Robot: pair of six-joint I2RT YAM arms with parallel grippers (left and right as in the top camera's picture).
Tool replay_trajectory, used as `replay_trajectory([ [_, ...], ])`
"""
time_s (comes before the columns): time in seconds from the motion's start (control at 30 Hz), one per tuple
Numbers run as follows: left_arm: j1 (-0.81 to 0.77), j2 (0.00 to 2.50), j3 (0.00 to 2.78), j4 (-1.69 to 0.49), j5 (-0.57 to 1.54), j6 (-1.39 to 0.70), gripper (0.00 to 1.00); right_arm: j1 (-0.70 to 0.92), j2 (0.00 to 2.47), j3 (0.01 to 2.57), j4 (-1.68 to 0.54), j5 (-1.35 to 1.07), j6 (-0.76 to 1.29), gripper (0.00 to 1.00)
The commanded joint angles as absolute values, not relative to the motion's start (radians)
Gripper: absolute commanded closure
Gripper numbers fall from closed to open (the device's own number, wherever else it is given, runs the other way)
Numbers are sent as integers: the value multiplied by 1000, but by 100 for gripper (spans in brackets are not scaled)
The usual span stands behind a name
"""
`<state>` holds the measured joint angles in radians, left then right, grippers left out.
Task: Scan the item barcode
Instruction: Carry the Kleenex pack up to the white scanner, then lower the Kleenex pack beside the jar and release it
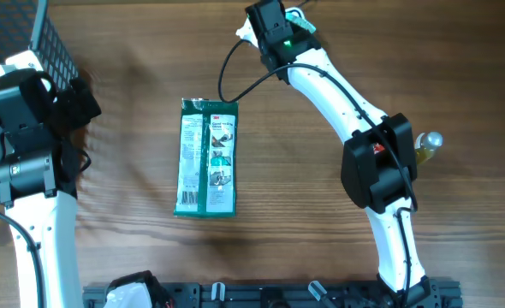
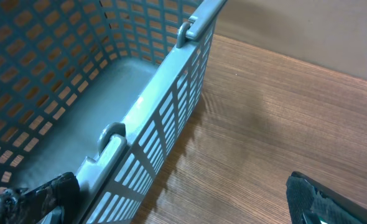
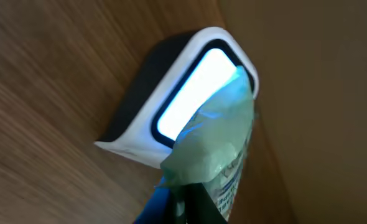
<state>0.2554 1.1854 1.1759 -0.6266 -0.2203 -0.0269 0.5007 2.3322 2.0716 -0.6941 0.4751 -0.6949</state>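
Green packet (image 3: 218, 146) gripped in my right jaws at one lit scanner (image 3: 190, 99).
Second packet (image 1: 207, 156) lies flat, room around; left jaws gape by one basket (image 2: 165, 118).

Overhead is bright and even, with a soft, smeared shadow on the table (image 1: 115, 103) at 9 o'clock. The right wrist view is dim. The scanner (image 3: 196, 87) window glares white, and the packet (image 3: 218, 149) at 6 o'clock is blurred. The basket (image 2: 152, 118) looks slightly soft.
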Motion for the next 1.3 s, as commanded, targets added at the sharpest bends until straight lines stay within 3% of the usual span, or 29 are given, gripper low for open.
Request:
replay_trajectory([
  [0.0, 259, 1225, 1120, -678, -166, -67, 0, 500, 2333, 2088, -698, 393, -605, 96],
  [0.17, 260, 1225, 1120, -678, -166, -67, 0, 468, 2227, 2089, -738, 451, -497, 96],
  [0.37, 259, 1225, 1120, -678, -166, -67, 0, 447, 2046, 2089, -978, 422, -468, 96],
  [0.53, 259, 1225, 1120, -678, -166, -67, 0, 447, 1959, 2088, -1411, 109, -469, 96],
  [0.67, 259, 1225, 1120, -678, -166, -67, 0, 447, 1963, 2031, -1596, -58, -467, 95],
  [1.13, 260, 1225, 1120, -678, -166, -67, 0, 445, 1964, 1644, -1419, 124, -284, 95],
  [1.2, 259, 1225, 1120, -678, -166, -67, 0, 445, 1963, 1635, -1414, 124, -284, 76],
  [1.27, 260, 1225, 1120, -678, -166, -67, 0, 445, 1964, 1634, -1409, 124, -274, 65],
])
